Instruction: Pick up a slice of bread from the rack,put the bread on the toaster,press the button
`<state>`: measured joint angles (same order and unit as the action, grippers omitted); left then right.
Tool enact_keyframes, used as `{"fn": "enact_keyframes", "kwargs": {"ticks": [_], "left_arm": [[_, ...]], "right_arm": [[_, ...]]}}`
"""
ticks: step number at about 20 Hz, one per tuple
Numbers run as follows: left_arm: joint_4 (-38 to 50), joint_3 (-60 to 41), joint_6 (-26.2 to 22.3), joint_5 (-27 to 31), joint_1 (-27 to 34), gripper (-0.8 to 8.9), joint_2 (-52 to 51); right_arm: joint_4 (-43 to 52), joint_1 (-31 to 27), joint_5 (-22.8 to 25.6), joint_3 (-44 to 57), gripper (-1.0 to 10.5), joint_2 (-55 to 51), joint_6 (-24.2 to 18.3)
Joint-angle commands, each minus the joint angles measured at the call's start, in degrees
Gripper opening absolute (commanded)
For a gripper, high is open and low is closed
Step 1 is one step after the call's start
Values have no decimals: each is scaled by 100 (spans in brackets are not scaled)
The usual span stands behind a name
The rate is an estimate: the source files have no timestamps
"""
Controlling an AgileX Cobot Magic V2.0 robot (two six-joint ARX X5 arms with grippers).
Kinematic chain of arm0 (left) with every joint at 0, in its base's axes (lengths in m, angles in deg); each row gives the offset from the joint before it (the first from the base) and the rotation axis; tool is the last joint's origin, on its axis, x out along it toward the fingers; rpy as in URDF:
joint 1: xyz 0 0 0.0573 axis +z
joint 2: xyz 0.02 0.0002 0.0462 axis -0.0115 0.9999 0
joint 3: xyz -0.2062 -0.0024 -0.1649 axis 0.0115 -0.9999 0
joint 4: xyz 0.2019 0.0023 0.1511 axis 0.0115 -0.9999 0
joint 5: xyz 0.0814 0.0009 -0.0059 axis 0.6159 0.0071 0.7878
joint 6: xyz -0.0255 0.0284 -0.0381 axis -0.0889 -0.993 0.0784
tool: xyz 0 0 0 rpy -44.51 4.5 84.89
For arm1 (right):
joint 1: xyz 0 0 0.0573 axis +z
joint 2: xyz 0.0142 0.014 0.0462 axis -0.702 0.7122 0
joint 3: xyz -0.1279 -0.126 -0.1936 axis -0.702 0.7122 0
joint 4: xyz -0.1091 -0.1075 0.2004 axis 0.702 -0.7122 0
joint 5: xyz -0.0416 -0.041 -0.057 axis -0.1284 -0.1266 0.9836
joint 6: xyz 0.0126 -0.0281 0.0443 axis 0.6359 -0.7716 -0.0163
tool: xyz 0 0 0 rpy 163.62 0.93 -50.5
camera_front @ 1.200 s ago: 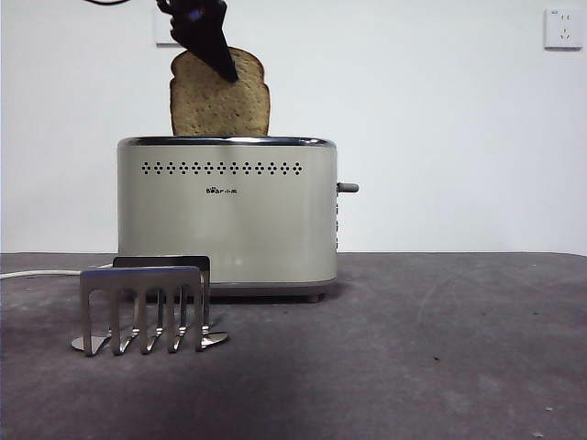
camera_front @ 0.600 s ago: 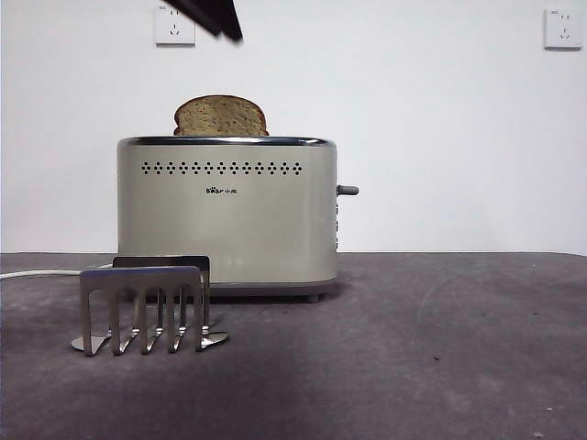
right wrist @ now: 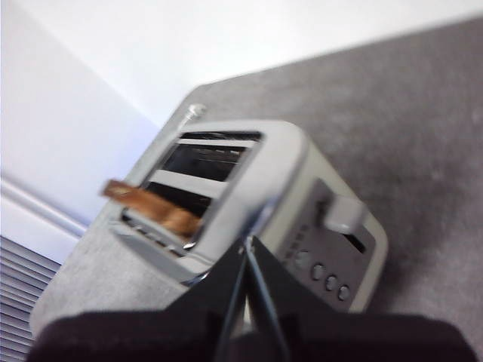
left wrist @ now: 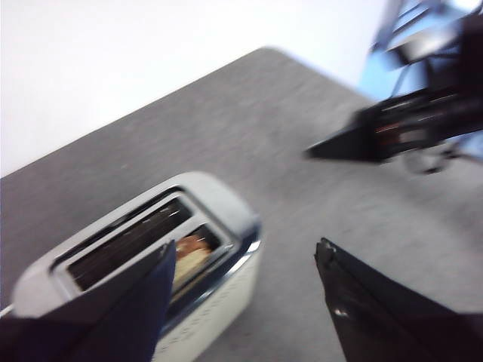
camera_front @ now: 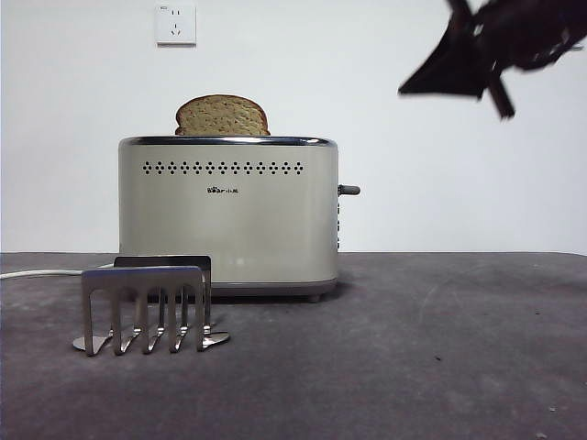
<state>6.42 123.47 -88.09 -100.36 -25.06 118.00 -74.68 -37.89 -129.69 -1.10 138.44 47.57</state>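
Observation:
The slice of bread [camera_front: 223, 115] stands in the cream toaster [camera_front: 227, 215], in the slot farther from the wall, with only its domed top showing above the chrome rim. The left wrist view looks down on the toaster [left wrist: 219, 219] and the bread [left wrist: 189, 256] from above, between the jaws of my open, empty left gripper [left wrist: 245, 245]. My right gripper [camera_front: 431, 81] hangs high to the right of the toaster, shut, pointing toward it. In the right wrist view its tip [right wrist: 247, 243] sits over the toaster end with the grey lever [right wrist: 343, 215]. The steel rack [camera_front: 147, 307] stands in front of the toaster.
The lever [camera_front: 348, 190] sticks out of the toaster's right end, with a row of round buttons [right wrist: 324, 275] beneath it. A white cable [camera_front: 37, 273] runs off to the left. A wall socket [camera_front: 175, 25] is above the toaster. Grey tabletop [camera_front: 440, 348] spreads to the right.
The bread was let go and dropped deep into the slot. The gripper that held it rose out of the front view. Another gripper has come in from the upper right.

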Motion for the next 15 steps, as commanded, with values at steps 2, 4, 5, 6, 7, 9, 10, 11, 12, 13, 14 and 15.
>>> {"fn": "enact_keyframes", "kwargs": {"ticks": [2, 4, 5, 6, 7, 9, 10, 11, 12, 13, 14, 15], "left_arm": [[2, -46, 319, -232, -2, 314, -267], [-55, -46, 332, -229, -2, 314, -372], [-98, -46, 332, -227, 0, 314, -424], [-127, -46, 334, -229, 0, 314, -455], [-166, -46, 358, -227, 0, 314, -483], [-234, -46, 428, -229, 0, 314, -522], [-271, -46, 431, -236, -2, 314, -531], [-315, -46, 428, -238, -2, 314, -533], [-361, -46, 428, -236, 0, 314, -535], [-409, -46, 428, -238, -2, 314, -535], [-466, -46, 428, -236, 0, 314, -535], [-518, -46, 428, -236, -2, 314, -535]], "right_arm": [[74, 127, -13, -341, -13, 599, 256], [116, 214, -9, -514, -13, 848, 245], [142, 251, -4, -608, -13, 986, 245], [146, 282, -2, -695, -13, 1102, 245], [149, 317, -2, -793, -13, 1228, 247], [151, 391, 31, -970, -13, 1467, 245], [155, 431, 61, -1051, -13, 1580, 221], [157, 468, 157, -1123, -13, 1683, 173], [155, 498, 251, -1176, -13, 1764, 127], [157, 522, 352, -1215, -13, 1827, 83], [164, 551, 413, -1248, -13, 1888, 39], [188, 573, 481, -1252, -13, 1939, 22]]}}
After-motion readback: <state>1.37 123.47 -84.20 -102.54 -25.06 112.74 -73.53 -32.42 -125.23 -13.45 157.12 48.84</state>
